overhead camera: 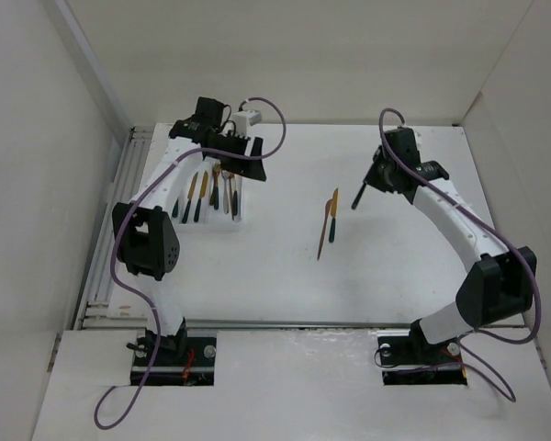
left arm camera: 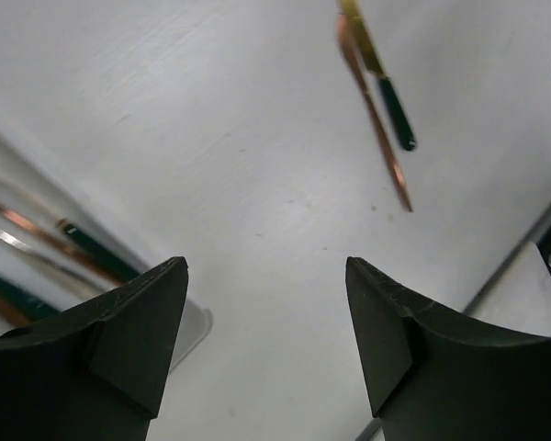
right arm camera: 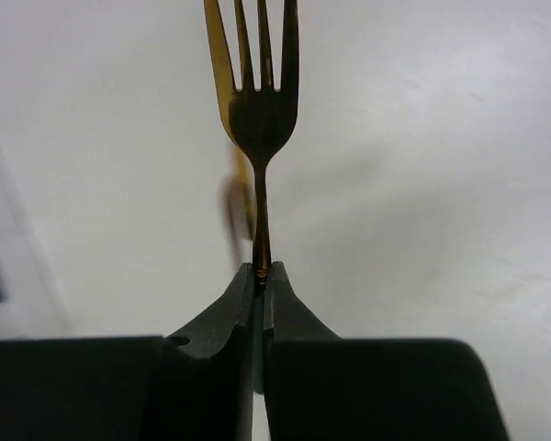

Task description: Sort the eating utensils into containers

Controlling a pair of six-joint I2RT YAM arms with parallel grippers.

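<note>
Cutlery (overhead camera: 211,188) with gold heads and dark handles lies lengthwise in a white compartment tray (overhead camera: 222,223), seen from overhead. The left gripper (overhead camera: 257,161) hangs just past the tray's right edge. Well to that gripper's right, two loose utensils lie together on the white table (overhead camera: 285,276): a dark-handled knife (overhead camera: 331,216) and a longer gold piece (overhead camera: 322,237). Near them, on their far side, the right gripper (overhead camera: 367,182) holds a fork (overhead camera: 359,196) that slants down from it. From the left wrist, the left gripper (left arm camera: 266,303) stands wide, with nothing between its black fingers (left arm camera: 133,340). The tray's corner (left arm camera: 195,326) sits just beside the left finger, with cutlery (left arm camera: 73,243) inside it. The knife (left arm camera: 390,92) and gold piece (left arm camera: 376,138) lie ahead and to the right, their far ends meeting. From the right wrist, the right gripper (right arm camera: 262,276) is clamped tight on the fork's (right arm camera: 260,101) thin neck, its four gold tines pointing straight away from the fingers. A blurred gold utensil (right arm camera: 234,207) lies on the table beyond the fork.
</note>
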